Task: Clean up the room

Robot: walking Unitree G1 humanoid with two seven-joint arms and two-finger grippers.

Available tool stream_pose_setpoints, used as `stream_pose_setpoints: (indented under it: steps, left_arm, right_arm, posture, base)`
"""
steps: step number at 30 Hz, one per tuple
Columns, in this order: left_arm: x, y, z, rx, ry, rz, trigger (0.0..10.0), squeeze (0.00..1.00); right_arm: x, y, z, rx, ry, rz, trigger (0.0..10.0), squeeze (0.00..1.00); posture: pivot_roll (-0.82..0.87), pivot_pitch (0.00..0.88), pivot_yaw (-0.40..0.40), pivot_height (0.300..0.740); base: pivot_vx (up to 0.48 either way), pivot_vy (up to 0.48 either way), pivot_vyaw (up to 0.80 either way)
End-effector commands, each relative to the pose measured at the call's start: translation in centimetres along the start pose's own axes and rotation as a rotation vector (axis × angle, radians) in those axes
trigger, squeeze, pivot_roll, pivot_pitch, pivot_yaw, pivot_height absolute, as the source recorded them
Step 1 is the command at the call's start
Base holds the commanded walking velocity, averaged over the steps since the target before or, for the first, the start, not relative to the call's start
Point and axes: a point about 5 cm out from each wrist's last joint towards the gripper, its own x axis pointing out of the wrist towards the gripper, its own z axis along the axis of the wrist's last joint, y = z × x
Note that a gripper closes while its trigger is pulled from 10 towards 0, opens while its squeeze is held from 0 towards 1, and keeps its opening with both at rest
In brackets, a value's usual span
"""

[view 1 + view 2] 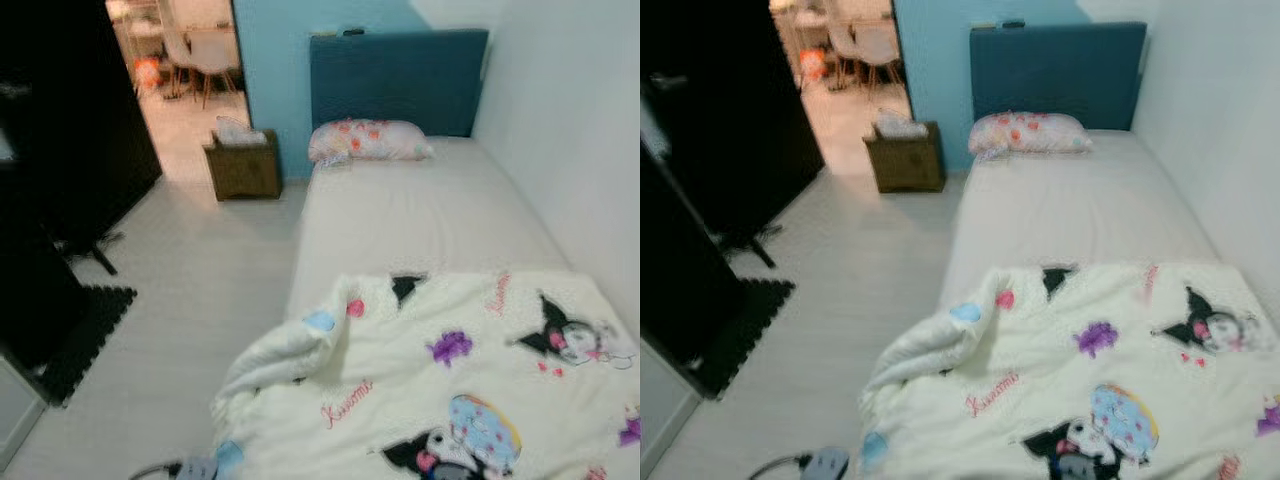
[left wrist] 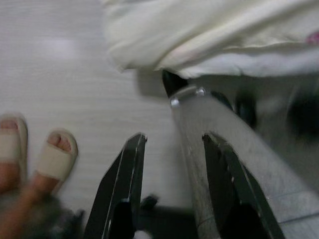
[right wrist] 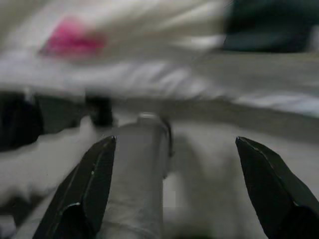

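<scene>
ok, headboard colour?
Dark teal blue headboard, darker than the light blue wall beside it. Clearest in right eye view.

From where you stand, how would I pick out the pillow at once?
Find the bed along the right wall, with its blue headboard at the far end. The pillow lies right below the headboard on the bare mattress. It is pale with pink flowers, unlike the cream cartoon blanket bunched at the near end.
</scene>
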Motion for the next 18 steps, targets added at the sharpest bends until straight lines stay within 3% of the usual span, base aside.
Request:
stream_pose_setpoints:
  steps: [1, 3, 11, 18]
  left_arm:
    - [-0.2, 0.0, -1.8, -0.018, 0.062, 0.002, 10.0, 0.0]
    - [-0.2, -0.1, -1.8, -0.005, 0.057, -0.003, 10.0, 0.0]
    - [-0.1, -0.4, -1.8, -0.036, 0.042, -0.022, 10.0, 0.0]
    - [-0.1, -0.6, -2.0, -0.038, 0.047, -0.021, 10.0, 0.0]
  right_arm:
    - [0.1, 0.9, 0.0, -0.009, 0.004, 0.026, 10.0, 0.0]
    - [0.1, 0.9, -0.2, -0.011, 0.01, 0.026, 10.0, 0.0]
    - [-0.1, 0.5, -1.1, -0.017, 0.028, 0.023, 10.0, 0.0]
    - [-0.2, 0.4, -1.4, -0.02, 0.04, 0.022, 10.0, 0.0]
  posture:
    - [-0.04, 0.004, 0.042, 0.74]
    - [-0.05, 0.005, 0.039, 0.74]
    - [-0.06, 0.008, 0.036, 0.74]
    - [-0.05, 0.009, 0.034, 0.74]
  base:
    - [0.0, 0.0, 0.0]
    - [0.0, 0.0, 0.0]
    - [0.465, 0.0, 0.0]
    - [0.0, 0.0, 0.0]
